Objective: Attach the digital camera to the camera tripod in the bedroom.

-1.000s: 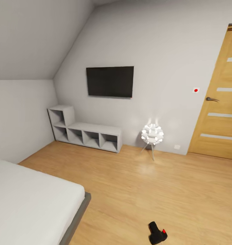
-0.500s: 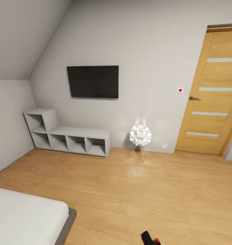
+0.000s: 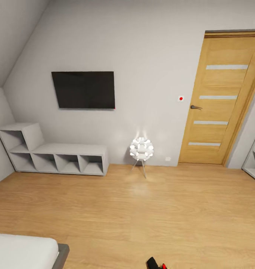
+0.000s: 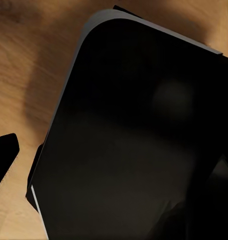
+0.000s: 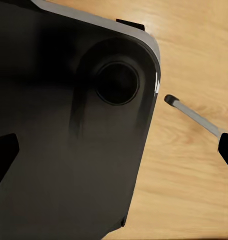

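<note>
The digital camera [image 3: 154, 263], black with a red button, pokes in at the bottom edge of the head view, low over the bedroom's wood floor [image 3: 149, 209]. Whether it rests on the floor I cannot tell. One leg of the camera tripod shows in the right wrist view. My right gripper [image 5: 114, 155] is open, with dark fingertips [image 5: 4, 160] at both sides of the right wrist view and nothing between them. My left gripper [image 4: 114, 160] also looks open; one fingertip [image 4: 3, 161] shows over the floor. Each wrist view looks onto a large black rounded body [image 4: 139, 140] above the planks.
A wall TV [image 3: 83, 89] hangs above white cube shelves [image 3: 54, 155]. A glowing ball lamp [image 3: 141, 148] on thin legs stands by the wall. The wooden door [image 3: 217, 99] is shut at the right. A bed corner [image 3: 26, 252] sits at lower left. The tripod's thin silver leg [image 5: 191, 116] crosses the right wrist view.
The head view has swung to the right: TV, shelves and lamp slid left, more of the door came in, and the bed and camera sank toward the bottom edge.
</note>
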Robot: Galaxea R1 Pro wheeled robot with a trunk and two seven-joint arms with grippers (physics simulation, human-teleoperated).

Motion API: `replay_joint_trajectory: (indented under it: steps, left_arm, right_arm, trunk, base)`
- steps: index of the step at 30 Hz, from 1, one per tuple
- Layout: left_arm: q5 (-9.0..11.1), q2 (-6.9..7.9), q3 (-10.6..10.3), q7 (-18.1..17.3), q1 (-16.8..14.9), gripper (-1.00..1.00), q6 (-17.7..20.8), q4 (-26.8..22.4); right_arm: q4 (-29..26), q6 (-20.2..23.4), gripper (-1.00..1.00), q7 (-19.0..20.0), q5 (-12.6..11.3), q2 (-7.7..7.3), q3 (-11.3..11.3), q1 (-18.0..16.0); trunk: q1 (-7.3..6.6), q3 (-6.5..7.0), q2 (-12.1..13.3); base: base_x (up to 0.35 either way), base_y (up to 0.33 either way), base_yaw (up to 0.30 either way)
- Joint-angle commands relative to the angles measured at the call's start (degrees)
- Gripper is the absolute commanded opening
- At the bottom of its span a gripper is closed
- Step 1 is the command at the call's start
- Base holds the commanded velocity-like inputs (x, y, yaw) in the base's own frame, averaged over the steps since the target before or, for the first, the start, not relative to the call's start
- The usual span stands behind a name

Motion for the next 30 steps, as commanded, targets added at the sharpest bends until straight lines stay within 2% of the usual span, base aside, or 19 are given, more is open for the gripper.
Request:
replay_joint_trajectory:
  steps: [1,22,30]
  left_arm:
    - [0.3,0.0,-0.1,0.0,0.0,1.0,-0.1,-0.1]
    - [0.4,0.0,0.1,0.0,0.0,1.0,-0.1,-0.1]
    - [0.3,0.0,0.0,0.0,0.0,1.0,-0.1,-0.1]
  right_arm:
    - [0.0,-0.1,1.0,-0.1,0.4,-0.01,-0.1,0.0]
    - [0.0,-0.1,1.0,0.0,0.4,0.05,-0.1,0.0]
    - [0.0,-0.1,1.0,0.0,0.4,0.05,-0.1,0.0]
  trunk:
    - [0.0,-0.04,0.0]
    - [0.0,-0.04,0.0]
    - [0.0,-0.04,0.0]
  base:
    - [0.006,0.0,-0.244]
    - [0.003,0.001,-0.244]
    - [0.171,0.139,-0.244]
